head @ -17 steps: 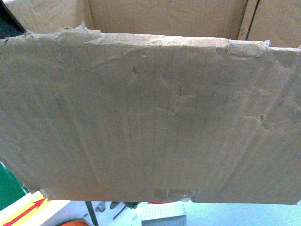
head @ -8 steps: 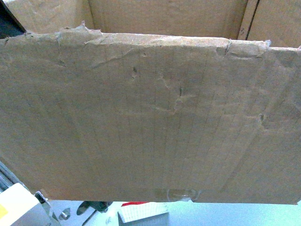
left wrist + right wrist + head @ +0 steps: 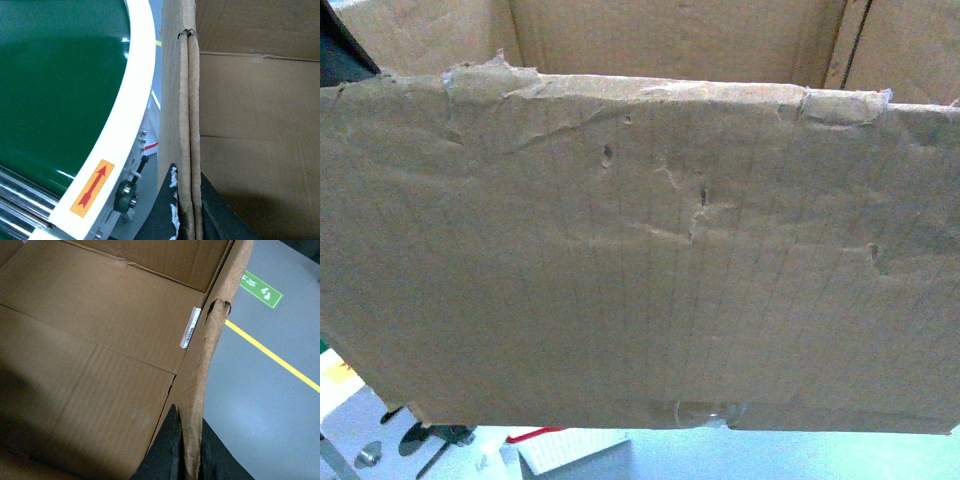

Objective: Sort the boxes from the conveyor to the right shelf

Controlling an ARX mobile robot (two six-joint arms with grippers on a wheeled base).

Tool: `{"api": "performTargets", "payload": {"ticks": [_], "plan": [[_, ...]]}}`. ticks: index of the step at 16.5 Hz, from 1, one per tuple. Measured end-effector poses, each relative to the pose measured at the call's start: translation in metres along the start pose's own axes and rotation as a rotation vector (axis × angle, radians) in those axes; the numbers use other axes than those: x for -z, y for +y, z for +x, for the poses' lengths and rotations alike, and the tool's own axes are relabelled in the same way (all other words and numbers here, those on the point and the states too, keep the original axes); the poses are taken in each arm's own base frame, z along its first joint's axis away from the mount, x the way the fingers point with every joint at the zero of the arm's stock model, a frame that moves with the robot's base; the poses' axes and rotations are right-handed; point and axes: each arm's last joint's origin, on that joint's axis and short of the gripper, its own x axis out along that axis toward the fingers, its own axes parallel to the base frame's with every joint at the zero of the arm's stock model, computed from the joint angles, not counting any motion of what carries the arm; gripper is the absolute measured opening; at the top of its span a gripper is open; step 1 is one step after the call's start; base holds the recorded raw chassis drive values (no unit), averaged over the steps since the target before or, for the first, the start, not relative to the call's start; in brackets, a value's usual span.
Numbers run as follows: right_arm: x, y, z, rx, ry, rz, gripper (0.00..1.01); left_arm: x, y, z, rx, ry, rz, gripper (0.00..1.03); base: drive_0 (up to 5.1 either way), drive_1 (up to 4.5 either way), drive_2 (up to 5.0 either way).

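Cardboard box (image 3: 640, 250) is filling almost the whole head frame, ragged top edge along the upper part, clear of the conveyor. Left pincer (image 3: 187, 210) is clamping the box's left wall at bottom centre of its wrist frame, one dark finger each side of the wall. Right pincer (image 3: 187, 450) is gripping the right wall the same way, bottom centre. Green conveyor (image 3: 55, 85) with white curved rim is sitting at left of the left wrist frame, just beside the box. Grey floor (image 3: 260, 405) with a yellow line is showing at right.
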Motion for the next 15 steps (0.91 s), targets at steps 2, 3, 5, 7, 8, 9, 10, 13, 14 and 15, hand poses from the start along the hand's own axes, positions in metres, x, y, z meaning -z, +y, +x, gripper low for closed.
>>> {"api": "performTargets", "payload": {"ticks": [2,3,5,7,8,9,10,13,14,15], "plan": [[-0.0001,0.0001,0.0000,0.000,0.000,0.000,0.02,0.0000,0.0000,0.0000,0.000,0.000,0.000,0.02,-1.3,-5.21,2.5],[0.0001,0.0001,0.0000,-0.001,0.001,0.000,0.02,0.0003,0.0001,0.0000,-0.001,0.003,0.001,0.02,-1.3,-5.17,2.6],[0.0002,0.0001,0.0000,-0.001,0.002,0.000,0.02,0.0004,0.0001,0.0000,-0.001,0.004,0.002,0.02,-1.2,-5.08,2.7],[-0.0001,0.0001,-0.0002,0.000,0.000,0.000,0.02,0.0000,0.0001,-0.0002,0.000,0.000,0.000,0.02,-1.1,-4.95,2.8],[0.0003,0.0001,0.0000,-0.001,0.003,0.000,0.02,0.0005,0.0001,0.0001,-0.001,0.004,0.002,0.02,-3.7,-3.64,3.8],[0.0003,0.0003,0.0000,-0.002,0.003,-0.001,0.02,0.0004,0.0002,0.0001,-0.002,0.004,0.002,0.02,-1.2,-1.24,-1.2],[-0.0002,0.0001,-0.0025,-0.001,-0.001,-0.001,0.02,-0.0002,0.0004,-0.0026,0.001,0.000,0.002,0.02,-1.3,-1.27,-1.3],[-0.0008,-0.0001,-0.0030,0.001,-0.006,-0.002,0.02,-0.0008,0.0004,-0.0033,0.001,-0.005,0.002,0.02,-1.4,-1.41,-1.4],[-0.0004,0.0000,-0.0017,0.000,-0.004,-0.001,0.02,-0.0007,0.0003,-0.0029,0.002,-0.005,0.002,0.02,-1.4,-1.44,-1.4],[-0.0005,0.0000,-0.0017,0.000,-0.004,-0.001,0.02,-0.0008,0.0003,-0.0028,0.001,-0.006,0.002,0.02,-1.4,-1.40,-1.4]]}}
